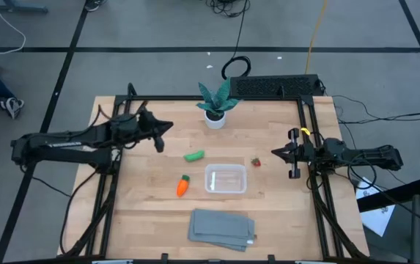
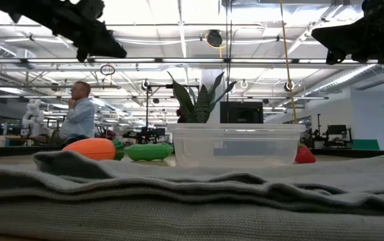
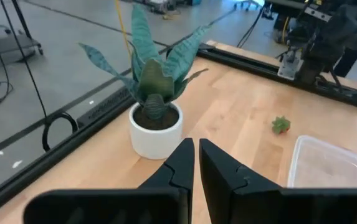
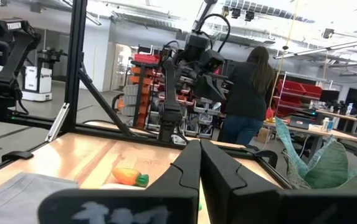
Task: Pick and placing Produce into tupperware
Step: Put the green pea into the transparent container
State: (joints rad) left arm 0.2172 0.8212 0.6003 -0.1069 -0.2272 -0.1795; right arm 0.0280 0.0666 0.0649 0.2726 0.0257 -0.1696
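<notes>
nothing is being carried yet; the opening reach is judged to be the step in hand. the tupperware [image 1: 226, 178] is being left empty near the middle of the table [image 1: 144, 220]. the green pod [image 1: 193, 155] and the carrot [image 1: 182, 186] are lying on its left-arm side, the red berry [image 1: 256, 162] just beside it on the other side. the left tool [image 1: 160, 136] is being held above the table near the potted plant [image 1: 216, 106], its fingers nearly closed and holding nothing. the right tool [image 1: 284, 153] is being held near the berry, likewise narrow and empty. next, a tool would need opening and lowering over one item.
</notes>
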